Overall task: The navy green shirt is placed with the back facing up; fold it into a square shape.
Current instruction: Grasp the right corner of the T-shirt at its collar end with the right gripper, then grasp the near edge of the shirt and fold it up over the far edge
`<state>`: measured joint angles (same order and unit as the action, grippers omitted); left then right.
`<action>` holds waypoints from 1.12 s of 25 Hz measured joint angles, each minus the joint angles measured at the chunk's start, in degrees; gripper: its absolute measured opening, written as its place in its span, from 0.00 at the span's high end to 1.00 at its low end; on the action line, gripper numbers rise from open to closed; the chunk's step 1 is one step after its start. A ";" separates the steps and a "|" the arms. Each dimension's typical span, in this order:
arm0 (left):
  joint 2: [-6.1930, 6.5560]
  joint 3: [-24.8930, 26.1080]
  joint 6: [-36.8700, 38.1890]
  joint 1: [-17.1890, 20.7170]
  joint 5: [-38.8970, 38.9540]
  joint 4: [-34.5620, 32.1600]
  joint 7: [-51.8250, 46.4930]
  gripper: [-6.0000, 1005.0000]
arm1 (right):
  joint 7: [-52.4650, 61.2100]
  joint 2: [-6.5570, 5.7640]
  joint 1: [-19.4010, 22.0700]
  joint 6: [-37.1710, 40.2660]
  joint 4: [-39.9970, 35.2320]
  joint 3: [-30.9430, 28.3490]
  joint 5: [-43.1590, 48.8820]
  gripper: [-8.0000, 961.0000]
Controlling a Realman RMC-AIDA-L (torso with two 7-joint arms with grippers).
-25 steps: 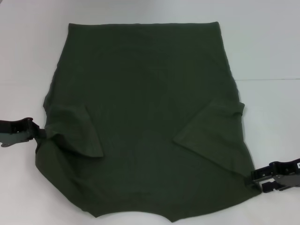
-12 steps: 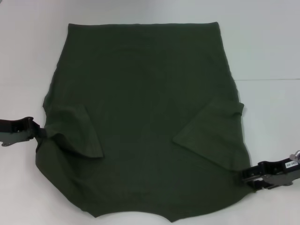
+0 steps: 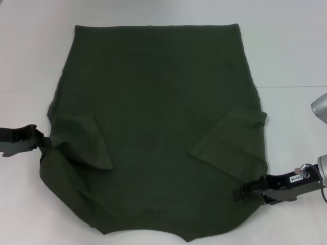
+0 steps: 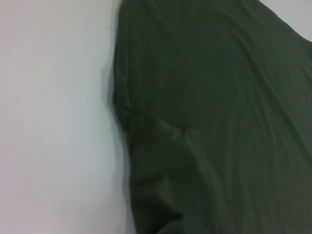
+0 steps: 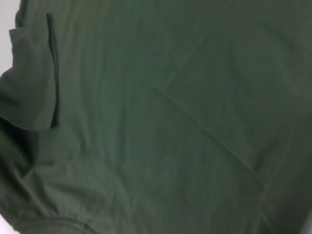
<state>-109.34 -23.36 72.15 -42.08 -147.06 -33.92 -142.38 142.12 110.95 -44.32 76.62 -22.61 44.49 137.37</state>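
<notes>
spreading across most of the white worktop [image 3: 291,46], one shirt [image 3: 158,102] lies flat with its back up, hem at the far edge and collar end toward the robot. both sleeves are already turned inward over the body, one left sleeve [image 3: 84,145] and one right sleeve [image 3: 232,143], two in all, which narrows the cloth so the sides can come in next. two grippers work it, one at each side edge near the shoulders, likely placed there to take matching holds for a lengthwise fold. the left gripper [image 3: 45,142] meets the bunched cloth at the left shoulder edge; it looks to be pinching that fabric, though the fingertips are hidden in the fold, so i cannot tell for sure. the right gripper [image 3: 242,192] reaches in over the shirt's right edge below the folded sleeve, its fingers lying close together on top of the cloth; whether they hold any fabric i cannot tell.
</notes>
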 joint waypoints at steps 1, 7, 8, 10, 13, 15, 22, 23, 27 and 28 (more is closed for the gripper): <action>0.00 0.04 0.00 0.06 0.00 0.00 0.00 0.99 | 0.00 0.05 -0.02 0.01 0.00 0.01 -0.01 0.19; -0.02 0.11 0.00 0.22 0.00 0.00 0.07 0.99 | 0.51 -0.52 0.10 0.04 -0.28 0.09 0.21 0.23; -0.04 0.11 0.00 0.24 0.00 0.00 0.08 0.99 | 0.52 -0.64 0.19 0.05 -0.38 0.09 0.21 0.24; -0.04 0.11 0.00 0.29 0.00 0.00 0.11 0.99 | 0.54 -0.99 0.36 0.06 -0.47 0.05 0.09 0.27; -0.11 0.09 0.02 0.31 0.00 0.00 0.15 0.99 | 0.55 -1.21 0.48 0.06 -0.40 0.03 -0.04 0.34; -0.14 0.07 0.05 0.36 -0.01 0.00 0.16 0.99 | 0.57 -1.23 0.55 0.06 -0.41 0.02 -0.06 0.38; -0.17 0.07 0.08 0.43 -0.05 0.00 0.29 0.99 | 0.60 -1.27 0.56 0.01 -0.52 -0.02 -0.11 0.57; -0.17 0.07 0.07 0.42 -0.05 0.00 0.36 0.99 | 0.61 -1.27 0.56 -0.05 -0.52 -0.02 -0.12 0.61; -0.17 0.07 0.05 0.43 -0.04 0.00 0.43 0.99 | -0.26 -1.20 0.55 -0.67 -0.66 0.02 -0.14 0.78; -0.17 0.07 0.03 0.42 -0.04 0.00 0.45 0.99 | -0.85 -1.16 0.52 -0.88 -0.84 0.04 -0.13 0.82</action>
<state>-109.51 -23.29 72.19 -41.66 -147.10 -33.92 -141.93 141.27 109.79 -43.81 75.74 -23.45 44.53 137.24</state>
